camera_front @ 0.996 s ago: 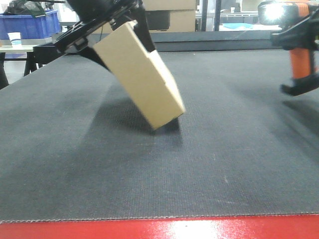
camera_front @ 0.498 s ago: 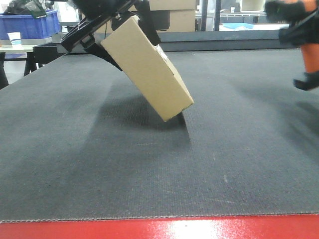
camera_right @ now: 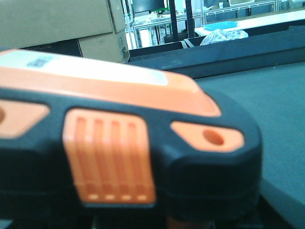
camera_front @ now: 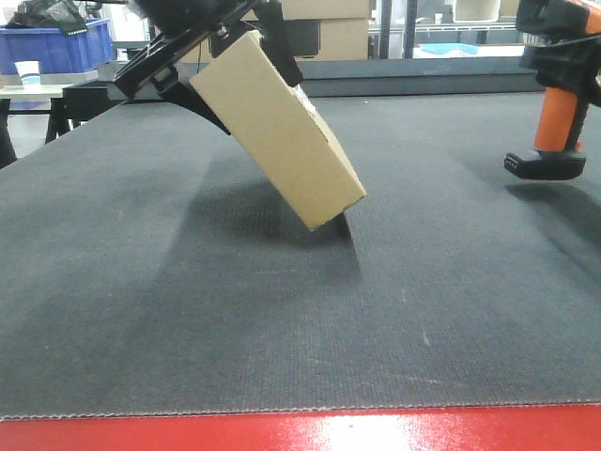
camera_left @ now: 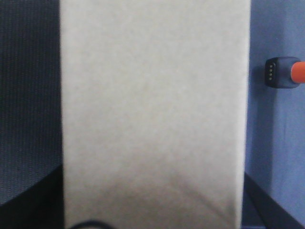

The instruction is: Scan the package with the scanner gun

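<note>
Scanner gun (camera_front: 554,124) head cropped at frame edge

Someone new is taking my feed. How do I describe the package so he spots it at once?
Find the wide dark grey mat filling the front view. Left of centre over it, the left gripper holds the package, a plain tan cardboard box, steeply tilted. The other cardboard boxes stand level far behind the mat, and the scanner gun at far right is orange and black.

The scanner (camera_right: 124,157) fills most of the frame, close and blurred: black body, orange trim, a ribbed orange panel (camera_right: 112,160), a white label (camera_right: 95,71) on top. Dark bench (camera_right: 271,90) lies to its right; cardboard boxes (camera_right: 52,21) stand behind.
</note>
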`<state>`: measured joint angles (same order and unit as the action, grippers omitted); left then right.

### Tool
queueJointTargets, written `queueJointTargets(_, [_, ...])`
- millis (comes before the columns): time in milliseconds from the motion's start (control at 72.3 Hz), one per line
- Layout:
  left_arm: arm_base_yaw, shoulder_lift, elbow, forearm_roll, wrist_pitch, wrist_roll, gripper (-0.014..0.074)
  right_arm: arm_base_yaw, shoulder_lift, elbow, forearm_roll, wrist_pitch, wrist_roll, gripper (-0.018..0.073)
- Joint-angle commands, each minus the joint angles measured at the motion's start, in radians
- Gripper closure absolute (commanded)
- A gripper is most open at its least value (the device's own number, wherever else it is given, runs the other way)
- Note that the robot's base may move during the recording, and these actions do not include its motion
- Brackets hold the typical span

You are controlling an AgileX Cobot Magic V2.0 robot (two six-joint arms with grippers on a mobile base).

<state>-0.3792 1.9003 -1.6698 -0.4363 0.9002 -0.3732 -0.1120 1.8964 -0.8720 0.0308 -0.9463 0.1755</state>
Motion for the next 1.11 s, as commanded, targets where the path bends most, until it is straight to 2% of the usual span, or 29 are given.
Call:
queueJointTargets(0, [-0.005,-0.011,-0.004,-0.014,-0.005,-0.004,0.0708,-0.004,0.003,-0.004,0.010,-0.088,0.005,0.0713])
queueJointTargets(304, [-0.005,-0.011,-0.004,-0.014,-0.005,-0.004,0.0708,-0.004,0.003,-0.004,0.010,-0.071,0.005,0.0697])
queueJointTargets(346, [-0.005,-0.011,-0.004,-0.014,-0.005,-0.004,0.0708,-0.004,0.003,-0.004,0.010,-0.069,0.005,0.0655])
queueJointTargets(415, [-0.005,-0.011,-0.004,-0.014,-0.005,-0.004,0.0708,-0.004,0.003,-0.004,0.010,-0.065,0.005,0.0529])
queueJointTargets(526, [-0.005,-0.011,-0.004,-0.014,-0.005,-0.004,0.0708,-0.004,0.003,-0.004,0.010,-0.052,0.005,0.0264])
queueJointTargets(595, [-0.005,-0.011,-0.004,-0.014,-0.005,-0.004,0.0708,-0.004,0.003,-0.004,0.010,-0.041,0.005,0.0162])
queueJointTargets(678, [-0.005,-0.011,-0.004,-0.014,-0.005,-0.004,0.0708,-0.004,0.003,-0.004,0.010,-0.001,0.005,0.0099])
queueJointTargets(872, [-0.005,-0.011,-0.004,-0.014,-0.005,-0.004,0.0708,-0.004,0.003,0.000,-0.003,0.102,0.005,0.0080])
queueJointTargets(1093, [-0.005,-0.011,-0.004,-0.014,-0.005,-0.004,0.0708,-0.004,0.003,0.061,-0.031,0.088,0.005,0.0080])
